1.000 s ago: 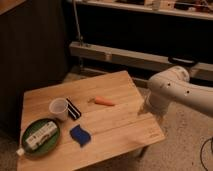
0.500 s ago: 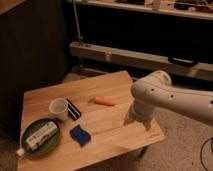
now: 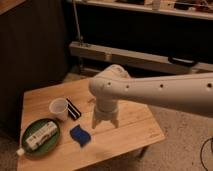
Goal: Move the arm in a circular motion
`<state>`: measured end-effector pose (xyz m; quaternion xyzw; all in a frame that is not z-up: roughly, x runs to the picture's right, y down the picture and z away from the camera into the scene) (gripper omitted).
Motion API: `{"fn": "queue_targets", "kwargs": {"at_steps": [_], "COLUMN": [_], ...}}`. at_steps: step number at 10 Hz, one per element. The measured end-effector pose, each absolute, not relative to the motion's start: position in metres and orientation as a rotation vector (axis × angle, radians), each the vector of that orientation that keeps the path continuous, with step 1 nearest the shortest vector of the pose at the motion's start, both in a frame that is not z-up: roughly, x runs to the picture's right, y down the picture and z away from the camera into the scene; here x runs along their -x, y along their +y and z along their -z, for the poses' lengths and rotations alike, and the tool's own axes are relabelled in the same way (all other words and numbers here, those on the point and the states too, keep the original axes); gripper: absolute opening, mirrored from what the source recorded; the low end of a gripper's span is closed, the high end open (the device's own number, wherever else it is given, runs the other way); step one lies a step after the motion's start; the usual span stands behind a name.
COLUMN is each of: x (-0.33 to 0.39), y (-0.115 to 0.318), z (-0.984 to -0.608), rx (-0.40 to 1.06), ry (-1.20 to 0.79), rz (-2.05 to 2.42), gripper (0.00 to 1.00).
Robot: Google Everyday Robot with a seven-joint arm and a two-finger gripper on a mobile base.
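The arm is thick, white and dotted. It reaches in from the right edge across the wooden table. Its rounded elbow joint sits over the table's middle. From that joint a short tapered segment points down, ending in the gripper well above the tabletop. The gripper hangs right of a white cup and above-right of a blue sponge. Nothing shows in its grasp.
A black-and-white striped object lies beside the cup. A green plate at the front left holds a white bottle. A dark cabinet stands at the left. A low shelf rail runs behind the table.
The arm has swung left and nearer the camera, from the table's right edge to over its middle. It now covers the orange object that lay there.
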<state>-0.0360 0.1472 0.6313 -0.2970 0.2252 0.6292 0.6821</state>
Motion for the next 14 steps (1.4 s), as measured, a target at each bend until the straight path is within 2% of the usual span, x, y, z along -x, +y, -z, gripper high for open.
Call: {"fn": "queue_targets", "kwargs": {"at_steps": [4,7,11,14], "x": [0.114,0.12,0.061,-0.028], "y": [0.102,0.046,-0.019,-0.055], "z": [-0.646,-0.684,-0.726,-0.75], "rx": [0.642,0.56,0.464,0.375], "ry": [0.438,0.414,0.405,0.428], "rz": [-1.284,-1.304,-1.407,-1.558], "gripper": [0.65,0.65,0.65,0.65]}}
